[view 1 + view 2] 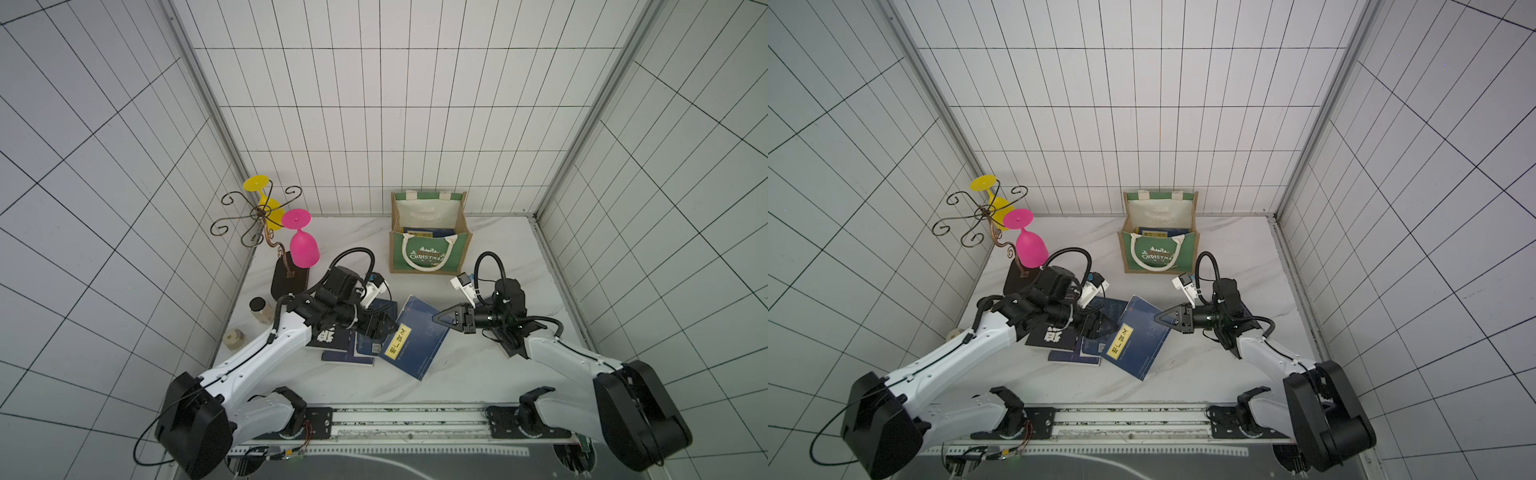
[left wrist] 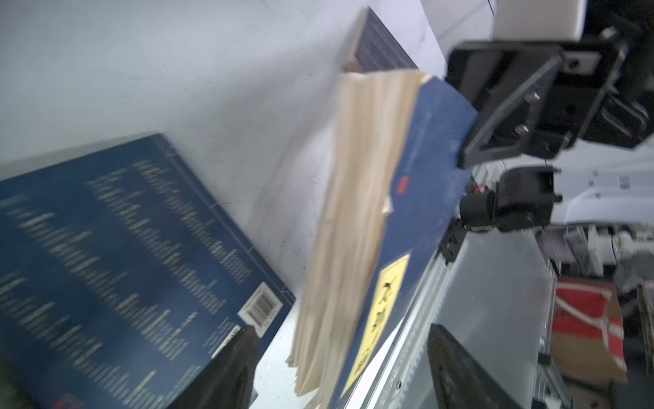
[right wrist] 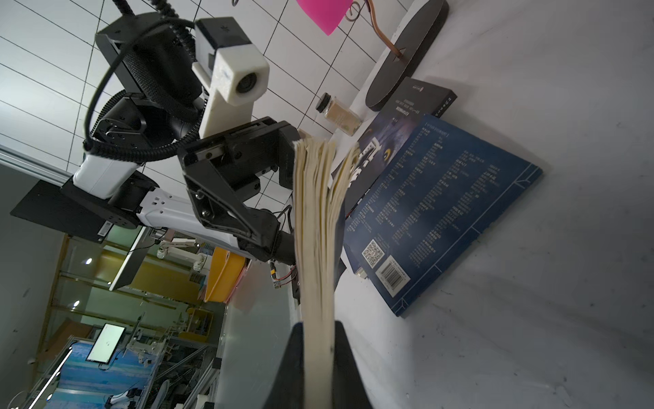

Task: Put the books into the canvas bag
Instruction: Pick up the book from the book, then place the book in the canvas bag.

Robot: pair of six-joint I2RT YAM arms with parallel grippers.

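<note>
Book [image 1: 415, 338] with the yellow label lies between both claws at the middle of the table [image 1: 478, 365], tilted over the pile [image 1: 347, 347] of other books. Its long axis runs from 1 o'clock to 7 o'clock in both top views. Your right claw [image 1: 436, 318] is clenched on its page edge near the 2 o'clock corner; the right wrist view shows the pages pinched between the fingers [image 3: 348, 371]. Your left claw [image 1: 388, 326], at the 9 o'clock side, has its jaws spread wide and does not press the book. The bag [image 1: 459, 249] stands near, at 12 o'clock from the right claw, mouth up. So I judge the right arm carries alone. It reaches from 5 o'clock, forearm low, claw pointing to 9 o'clock.
</note>
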